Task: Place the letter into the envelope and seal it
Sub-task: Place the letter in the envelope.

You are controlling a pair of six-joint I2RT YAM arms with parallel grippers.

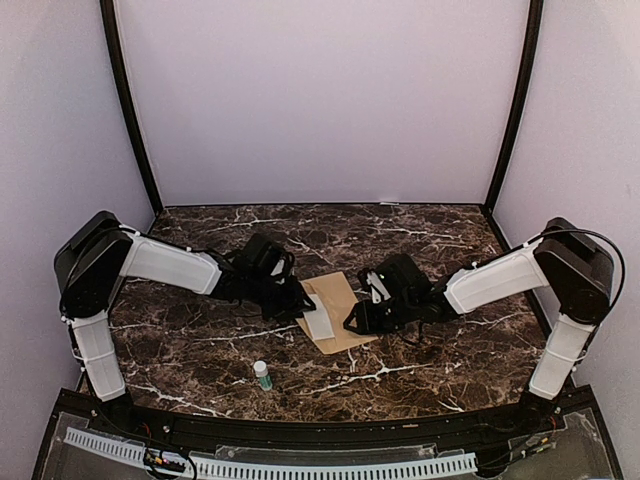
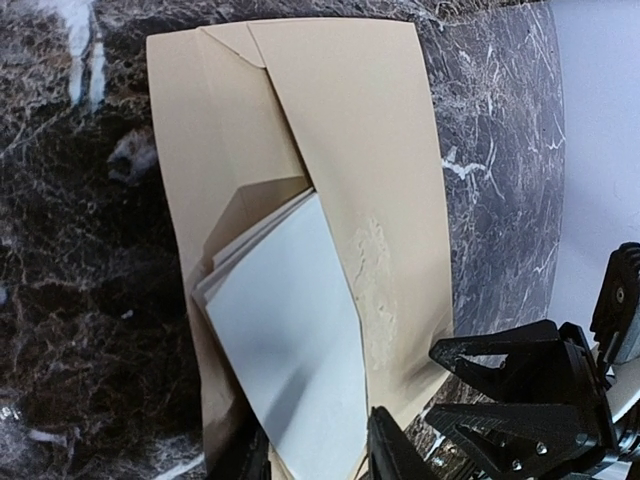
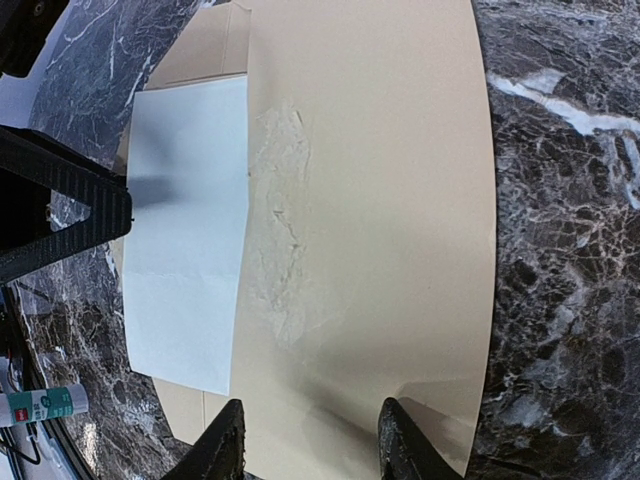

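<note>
The tan envelope (image 1: 338,298) lies flat on the marble table (image 1: 200,350), and the white folded letter (image 1: 320,325) sticks out of its near-left side. In the left wrist view the letter (image 2: 285,350) sits partly inside the envelope (image 2: 350,130), under its raised upper layer. My left gripper (image 2: 315,462) is open, one finger on either side of the letter's free end. My right gripper (image 3: 312,450) is open too, both fingertips resting on the envelope (image 3: 380,200), which dents at the right tip. The letter (image 3: 185,270) lies to their left.
A small glue stick with a white cap (image 1: 262,375) stands on the table in front of the envelope, and it shows lying at the lower left as the glue stick (image 3: 40,405) in the right wrist view. Lilac walls enclose the table on three sides.
</note>
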